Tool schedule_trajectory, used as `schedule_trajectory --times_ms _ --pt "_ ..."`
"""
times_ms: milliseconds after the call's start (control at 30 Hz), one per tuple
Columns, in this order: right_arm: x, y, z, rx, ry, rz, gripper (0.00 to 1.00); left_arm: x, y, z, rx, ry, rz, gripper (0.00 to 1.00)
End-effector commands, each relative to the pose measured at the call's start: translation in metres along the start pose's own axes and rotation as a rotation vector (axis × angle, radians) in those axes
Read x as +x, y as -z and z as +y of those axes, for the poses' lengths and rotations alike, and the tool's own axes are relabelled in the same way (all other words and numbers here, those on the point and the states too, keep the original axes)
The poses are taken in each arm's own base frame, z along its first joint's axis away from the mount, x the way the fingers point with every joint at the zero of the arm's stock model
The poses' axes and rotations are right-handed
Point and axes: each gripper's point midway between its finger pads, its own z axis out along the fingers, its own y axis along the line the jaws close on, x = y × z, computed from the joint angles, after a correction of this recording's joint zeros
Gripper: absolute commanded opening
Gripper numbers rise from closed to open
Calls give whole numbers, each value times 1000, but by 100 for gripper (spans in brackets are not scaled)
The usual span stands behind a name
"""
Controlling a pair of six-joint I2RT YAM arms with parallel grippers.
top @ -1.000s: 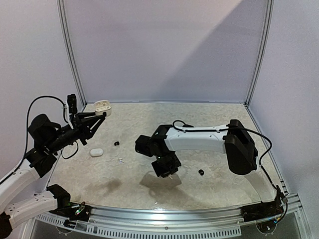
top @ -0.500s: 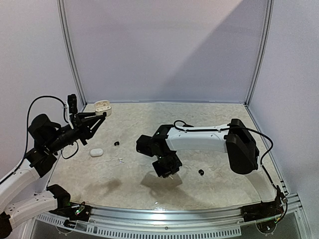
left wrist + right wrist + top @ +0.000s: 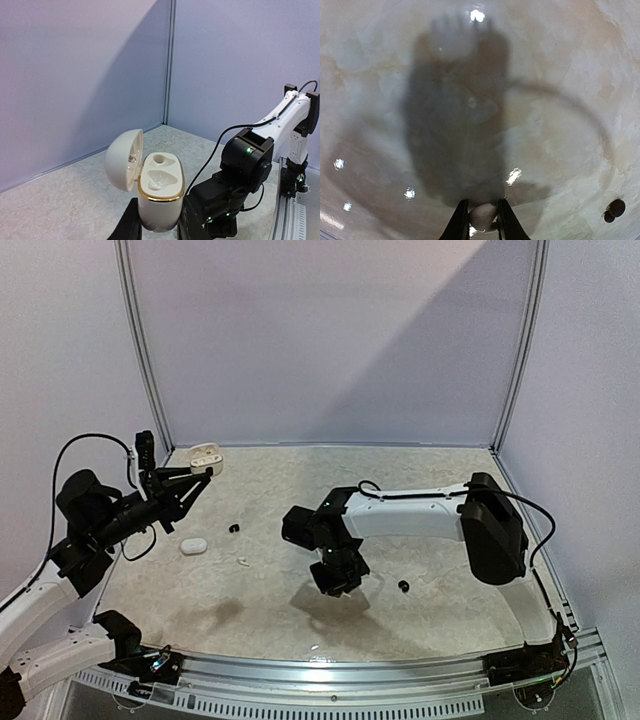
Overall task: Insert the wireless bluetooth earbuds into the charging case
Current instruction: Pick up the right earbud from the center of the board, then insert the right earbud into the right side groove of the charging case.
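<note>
We have a white earbud (image 3: 482,215) pinched in the right fingers (image 3: 460,222), held down at the table (image 3: 560,100) — a black earbud (image 3: 616,207) lies loose off to one side. Charging case (image 3: 159,192), lid flipped open, sits upright, clamped in our left fingers (image 3: 127,227) — well apart from the earbud.

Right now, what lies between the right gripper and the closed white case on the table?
In the top view, only one tiny white earbud lies between the right gripper and the closed case.
</note>
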Motion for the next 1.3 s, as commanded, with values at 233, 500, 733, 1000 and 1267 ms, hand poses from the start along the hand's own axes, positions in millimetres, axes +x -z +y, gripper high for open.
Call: schedule_trajectory --times_ms 233,500,733,1000,1267 --pt "-15 18 3 -102 5 -55 9 -12 6 1 -14 -22 -26 0" --pt "-42 65 6 -231 -16 -214 7 -6 5 -2 6 -3 -16 0" --pt "-69 156 27 -442 60 -442 6 -1 4 -5 27 -2 -1 0" --pt "-77 361 48 -792 331 -1002 3 -22 -3 -30 189 -23 -24 0" --pt "-31 482 76 -1089 644 -1339 0 -54 3 -69 394 -91 -99 0"
